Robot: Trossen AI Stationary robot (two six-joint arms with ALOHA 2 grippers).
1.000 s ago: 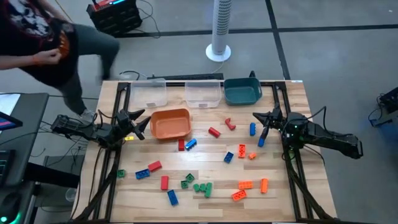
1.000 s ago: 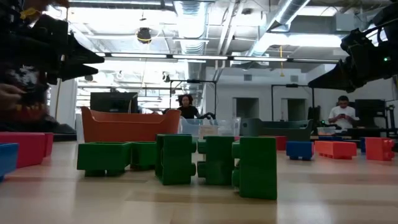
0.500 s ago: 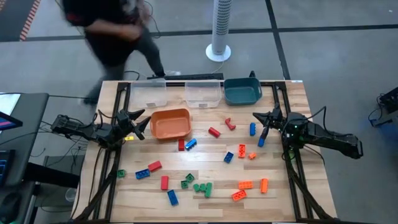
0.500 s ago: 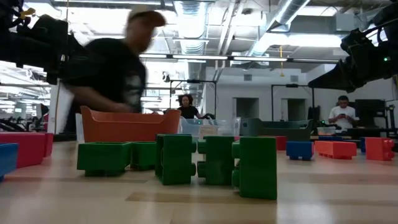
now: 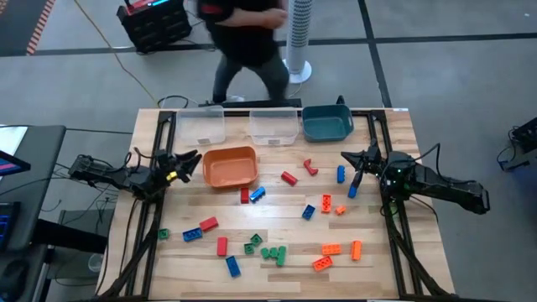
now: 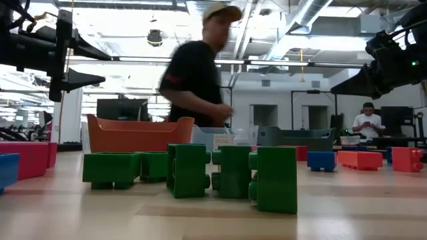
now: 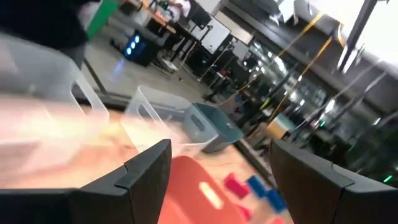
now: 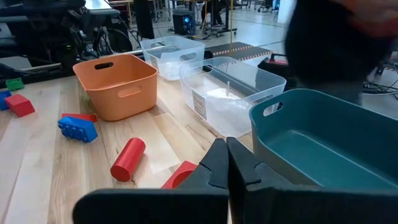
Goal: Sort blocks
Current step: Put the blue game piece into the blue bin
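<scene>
Low view hides most blocks (image 6: 188, 170); left gripper (image 7: 214, 171) open, right gripper (image 8: 227, 163) closed.

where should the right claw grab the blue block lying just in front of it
Across its two long side faces, coming straight down from above. The blue block lies flat on the table as a narrow bar with bare wood on both long sides, nothing touching it, so the right claw would likely fit fingers there once opened.
</scene>
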